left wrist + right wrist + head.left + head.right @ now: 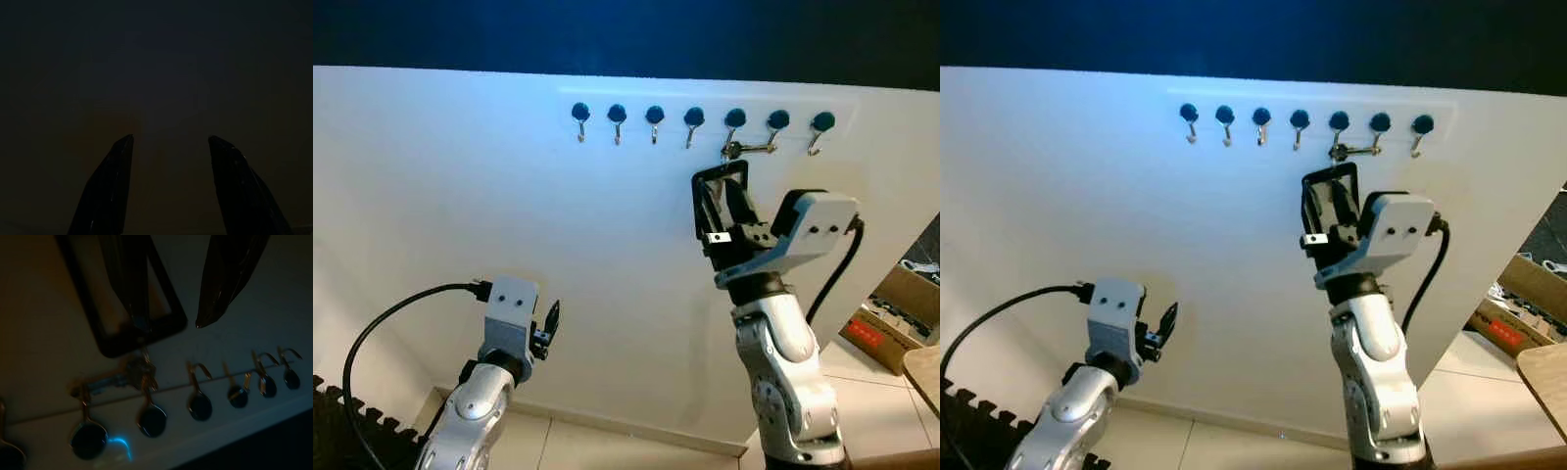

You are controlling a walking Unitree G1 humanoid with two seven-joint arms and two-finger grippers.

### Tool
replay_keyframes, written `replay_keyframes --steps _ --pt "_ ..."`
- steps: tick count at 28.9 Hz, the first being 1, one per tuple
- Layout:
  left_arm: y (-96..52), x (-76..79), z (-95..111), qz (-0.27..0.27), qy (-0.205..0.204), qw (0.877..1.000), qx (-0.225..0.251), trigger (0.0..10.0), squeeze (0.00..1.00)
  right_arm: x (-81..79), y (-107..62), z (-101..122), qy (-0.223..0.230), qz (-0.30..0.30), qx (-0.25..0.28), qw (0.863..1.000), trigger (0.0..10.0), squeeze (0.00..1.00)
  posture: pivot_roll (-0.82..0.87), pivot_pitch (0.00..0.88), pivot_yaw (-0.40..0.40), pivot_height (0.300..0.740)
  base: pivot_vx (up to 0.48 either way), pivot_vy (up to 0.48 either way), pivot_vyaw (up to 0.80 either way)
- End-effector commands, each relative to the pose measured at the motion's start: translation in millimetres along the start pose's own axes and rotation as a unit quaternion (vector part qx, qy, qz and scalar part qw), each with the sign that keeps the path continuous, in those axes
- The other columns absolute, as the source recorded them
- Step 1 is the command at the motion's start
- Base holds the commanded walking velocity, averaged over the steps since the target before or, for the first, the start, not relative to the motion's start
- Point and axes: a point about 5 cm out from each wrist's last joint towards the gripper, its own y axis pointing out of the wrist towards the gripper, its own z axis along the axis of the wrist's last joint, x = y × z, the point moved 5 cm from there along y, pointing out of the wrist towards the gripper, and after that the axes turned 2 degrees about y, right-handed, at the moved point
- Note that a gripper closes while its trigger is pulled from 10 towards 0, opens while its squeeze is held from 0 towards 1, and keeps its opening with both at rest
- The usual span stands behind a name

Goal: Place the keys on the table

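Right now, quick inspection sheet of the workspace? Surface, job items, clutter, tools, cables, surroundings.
Surface: white wall panel carrying a row of seven blue-knobbed hooks; table corner at far right.
Job's things: keys hang at the fifth hook from the left, with a black rectangular loop dangling below.
Clutter: nothing seen on the wall.
Grippers: right tool raised just under the keys, one finger through the loop, open. Left tool low, away from the hooks, open.
Cables: black cable at the left wrist; black cable at the right wrist.
Surroundings: cardboard boxes on tiled floor, right.
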Motion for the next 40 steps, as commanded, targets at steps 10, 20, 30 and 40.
replay_keyframes --steps 10,20,30,40 --pt "-1.3 0.4 -3.8 0.001 -0.001 1.0 -0.009 10.0 0.0 0.9 15.7 1.7 0.015 -0.001 0.014 1.0 10.0 0.0 0.16 0.13 0.029 0.74 0.0 0.0 0.0" --pt "-2.0 -0.1 -4.1 0.005 -0.003 1.0 -0.01 10.0 0.0 5.8 27.6 -1.3 0.028 -0.021 0.016 0.999 9.0 0.0 0.17 0.13 0.03 0.74 0.0 0.0 0.0" --pt "-2.6 0.3 -4.1 0.002 -0.003 1.0 -0.011 10.0 0.0 10.9 24.6 -7.2 0.025 -0.037 0.01 0.999 8.8 0.0 0.16 0.132 0.037 0.74 0.0 0.0 0.0" --pt "-1.6 0.2 -3.8 0.002 -0.002 1.0 -0.011 10.0 0.0 8.8 28.7 -1.4 0.027 -0.032 0.023 0.999 3.3 0.0 0.16 0.132 0.036 0.74 0.0 0.0 0.0"
